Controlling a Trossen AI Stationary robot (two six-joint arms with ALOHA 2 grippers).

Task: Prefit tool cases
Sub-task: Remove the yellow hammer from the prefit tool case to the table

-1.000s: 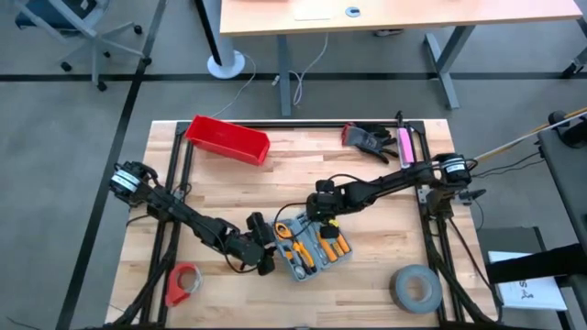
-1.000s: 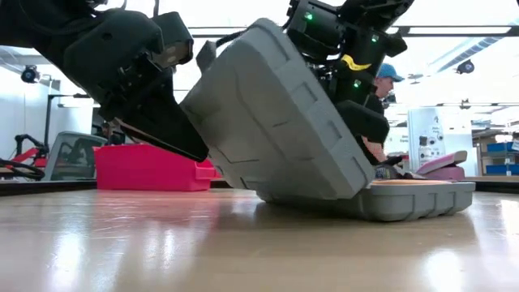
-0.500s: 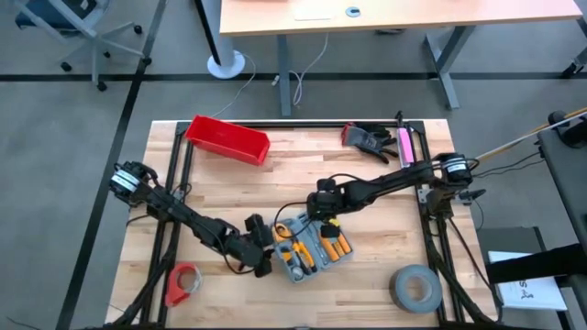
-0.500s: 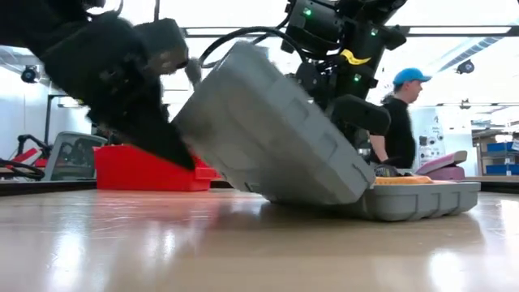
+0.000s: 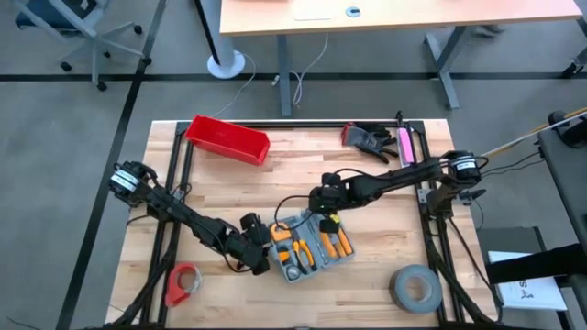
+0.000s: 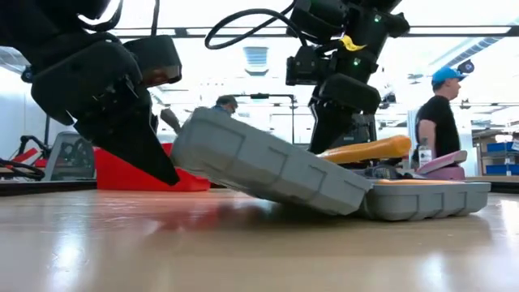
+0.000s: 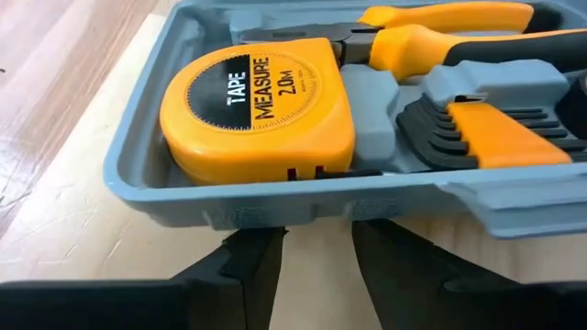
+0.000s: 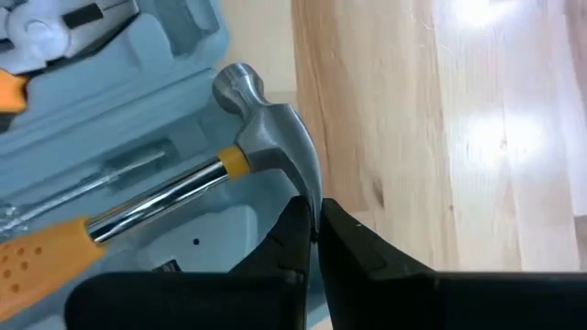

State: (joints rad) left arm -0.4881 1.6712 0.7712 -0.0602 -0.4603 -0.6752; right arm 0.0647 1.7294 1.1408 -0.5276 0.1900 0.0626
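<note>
The grey-blue tool case point(image 5: 310, 247) lies open at the table's middle. One half point(image 6: 430, 199) lies flat. The other half point(image 6: 268, 166), with a yellow tape measure point(image 7: 261, 110), pliers and hex keys, slants up from the hinge toward my left gripper point(image 7: 316, 234). That gripper stands at this half's raised free edge, fingers apart. My right gripper point(image 8: 314, 220) is over the flat half, shut on a steel hammer point(image 8: 266, 137) with an orange handle point(image 6: 361, 150). My left gripper has both fingers point(image 7: 248, 261) side by side under the free edge point(image 7: 284, 215) of the raised half, coming slanting down from the table's left. That edge lies on them; their tips are hidden beneath the rim. The hinge edge stays on the table. My right gripper pinches the hammer's claw point(image 8: 307, 188) between its two fingertips, coming from above and pointing down. The hammer hangs nearly level above the flat half, its handle running away from the fingers.
A red bin point(image 5: 227, 139) stands at the far left and black gloves point(image 5: 370, 137) at the far right. A red tape roll point(image 5: 183, 282) lies near left, a grey tape roll point(image 5: 415, 286) near right. People point(image 6: 442, 105) stand beyond the table.
The raised half of the case has tipped down from a steep slant to a low one, its hinge edge staying on the table. My left gripper has sunk with its free edge. My right gripper has risen a little.
</note>
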